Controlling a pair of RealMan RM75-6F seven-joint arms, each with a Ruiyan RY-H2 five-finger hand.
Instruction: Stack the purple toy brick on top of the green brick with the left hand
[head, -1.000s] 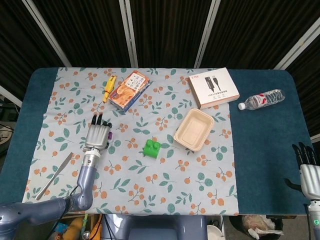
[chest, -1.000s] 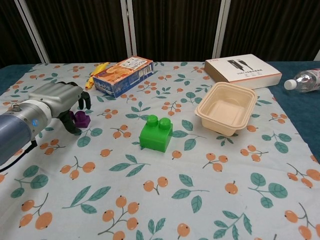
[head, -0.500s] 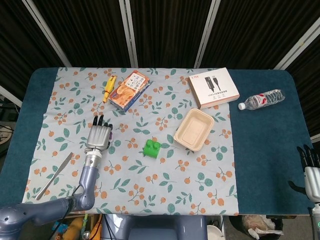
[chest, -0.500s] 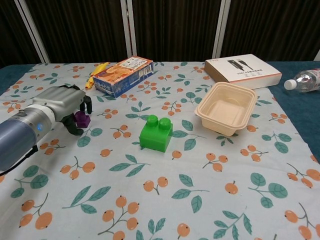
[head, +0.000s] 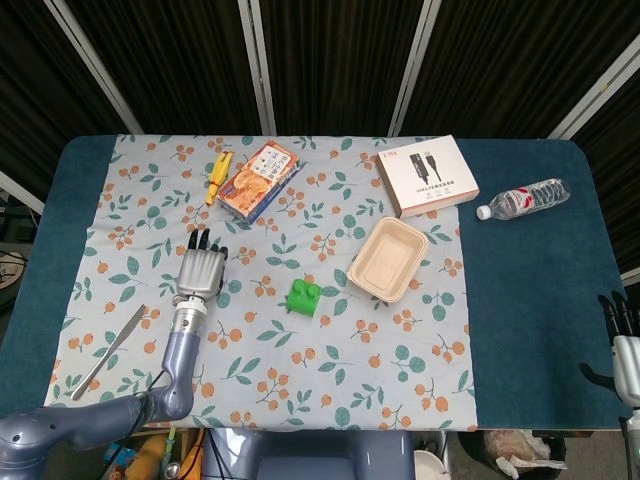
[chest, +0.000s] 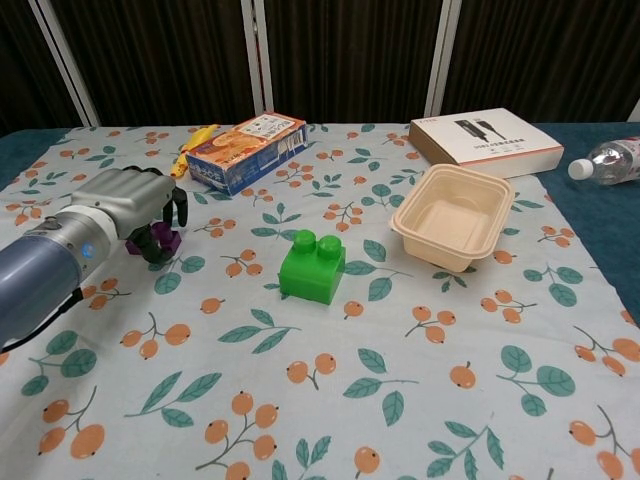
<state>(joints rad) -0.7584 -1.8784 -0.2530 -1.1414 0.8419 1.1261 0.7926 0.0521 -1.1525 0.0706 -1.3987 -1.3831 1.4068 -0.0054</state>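
Chest view shows the left hand (chest: 135, 205) low over the floral cloth (chest: 330, 390) at the left of the scene, fingers curled down around the purple toy brick (chest: 163, 240), which peeks out beneath them and appears to rest on the cloth. Whether the fingers are pressing on the brick or only caging it cannot be told from either view; from the head camera the brick is hidden under the hand (head: 200, 272).

To the right, well apart from the hand, the green brick (chest: 313, 266) sits upright with its two studs on top, near the middle of the cloth. Just right of that stands a beige tray (chest: 455, 215), empty.

The step in hand is judged to be the grasp. It would be done well if the purple brick were pinched by opposite side walls, kept level with its underside left free, so it can seat on the studs. A clean lift should be made before any sideways travel, and the approach to the green brick is best made from above, so it is not nudged toward the tray.

At the far right edge, the right hand (head: 623, 345) is barely seen; its state cannot be told.
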